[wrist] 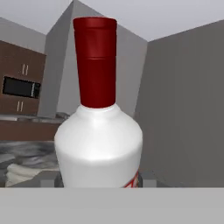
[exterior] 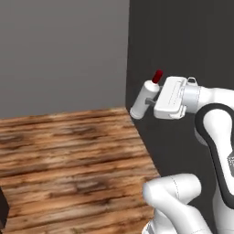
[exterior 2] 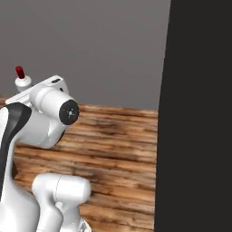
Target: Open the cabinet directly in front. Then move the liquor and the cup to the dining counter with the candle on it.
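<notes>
Upper right of the left base view, I've got the gripper pinching the liquor by its body, tilted, red cap up, carried high above the wooden floor, presumably heading for the dining counter.

- I am in a home kitchen, rendered rather than real.
- At nine o'clock in my hand view hang dark brown cabinets with short silver handles, and a black microwave is built in among them.
- Below them, a grey marbled counter runs along the wall.
- A plank wood floor spreads out at ten o'clock from my base, against plain grey walls.
</notes>
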